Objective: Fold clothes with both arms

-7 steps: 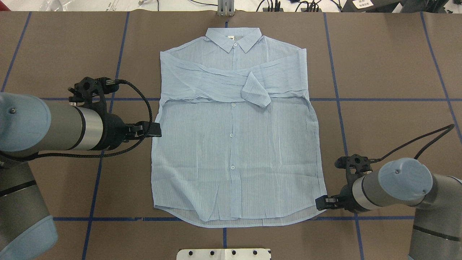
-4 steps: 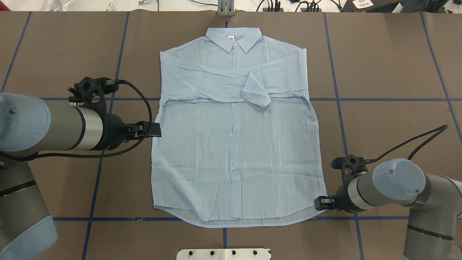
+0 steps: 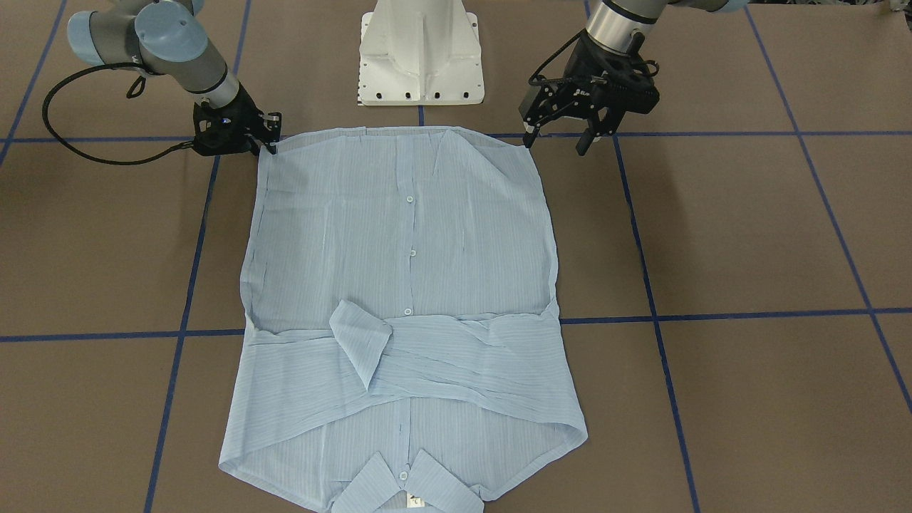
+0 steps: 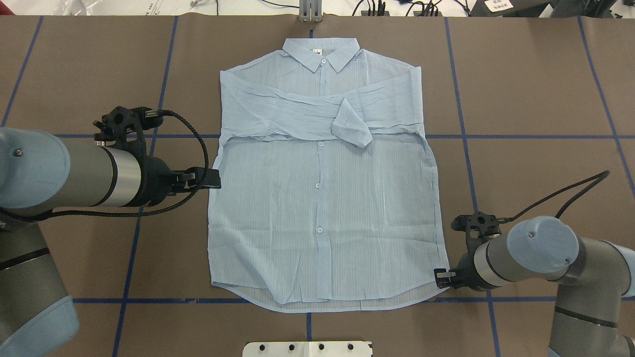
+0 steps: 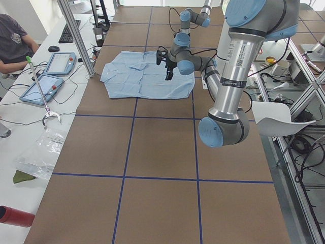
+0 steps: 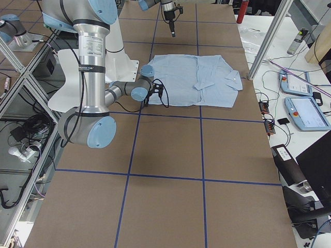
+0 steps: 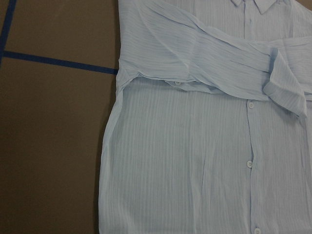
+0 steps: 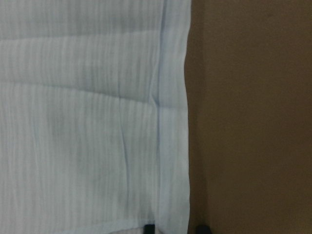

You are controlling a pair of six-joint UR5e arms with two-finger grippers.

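The light-blue pinstriped button-up shirt is laid flat, front up and buttoned, on the brown paper-covered table marked with blue tape lines. Its collar is turned away from the robot and its hem lies nearest the white metal pedestal. Both sleeves are folded across the chest, with one cuff turned over on top.

The grey-and-silver left arm is reached toward the shirt's side edge. Its black two-finger left gripper is held above the table near that edge, jaws spread wide, with nothing gripped.

The grey-and-silver right arm is placed at the opposite hem corner. There the black right gripper is set low at the cloth. In the wrist view its fingertips are seen a little apart, with the shirt's side edge between them.

Small white buttons are seen down the placket.
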